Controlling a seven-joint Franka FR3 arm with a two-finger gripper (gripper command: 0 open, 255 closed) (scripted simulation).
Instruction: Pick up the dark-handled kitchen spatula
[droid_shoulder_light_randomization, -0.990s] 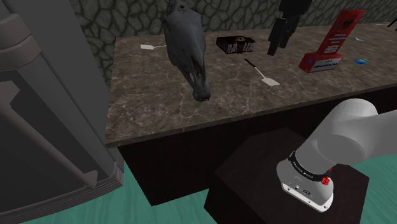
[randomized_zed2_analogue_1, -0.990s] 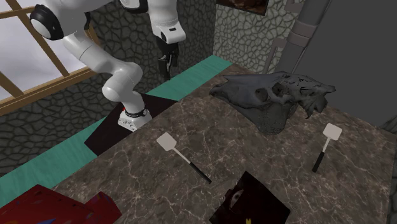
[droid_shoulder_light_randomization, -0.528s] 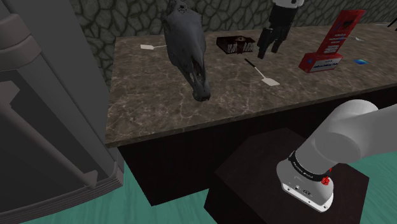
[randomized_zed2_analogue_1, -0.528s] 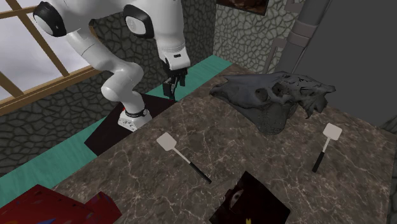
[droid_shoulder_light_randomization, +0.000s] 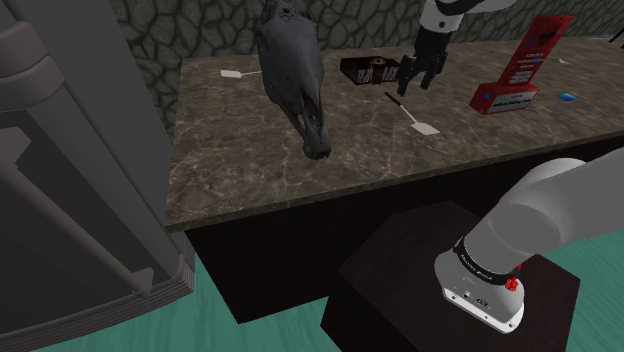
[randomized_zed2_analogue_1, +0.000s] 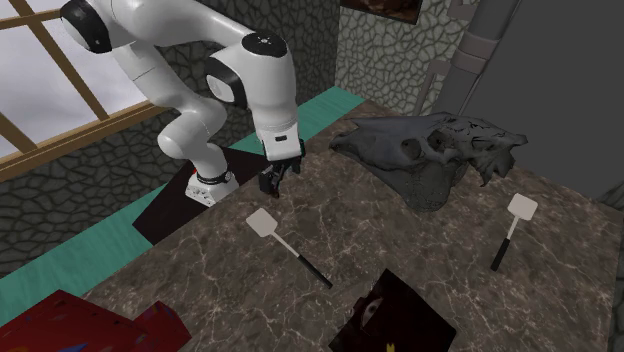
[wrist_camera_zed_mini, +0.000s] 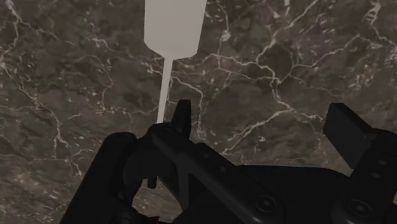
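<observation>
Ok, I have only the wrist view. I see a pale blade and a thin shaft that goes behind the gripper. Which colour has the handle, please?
Observer: In the second exterior view the spatula has a black handle, and its end points toward a dark box.
Operator: Is there another one on the counter?
Observer: Yes, a second spatula, also with a dark handle. The grey animal skull lies between the two.
Operator: Does the gripper touch anything?
Observer: No. The gripper hangs above the marble counter, near the first one's blade and apart from it.
</observation>
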